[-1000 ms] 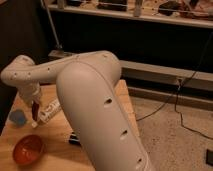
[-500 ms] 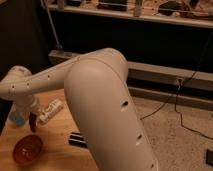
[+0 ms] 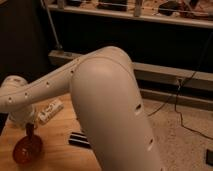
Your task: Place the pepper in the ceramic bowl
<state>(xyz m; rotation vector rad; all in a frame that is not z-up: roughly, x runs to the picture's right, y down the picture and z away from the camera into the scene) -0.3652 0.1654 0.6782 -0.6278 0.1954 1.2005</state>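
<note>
Camera view: gripper (image 3: 29, 126) clenched on the pepper (image 3: 30, 133) (dark red), hanging over the ceramic bowl (image 3: 27, 150).
Bowl: by the table's (image 3: 60, 155) left edge.

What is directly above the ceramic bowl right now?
The pepper hangs just over the ceramic bowl, held by the gripper, which is shut on it. The arm covers the table behind; the bowl's inside is dim.
</note>
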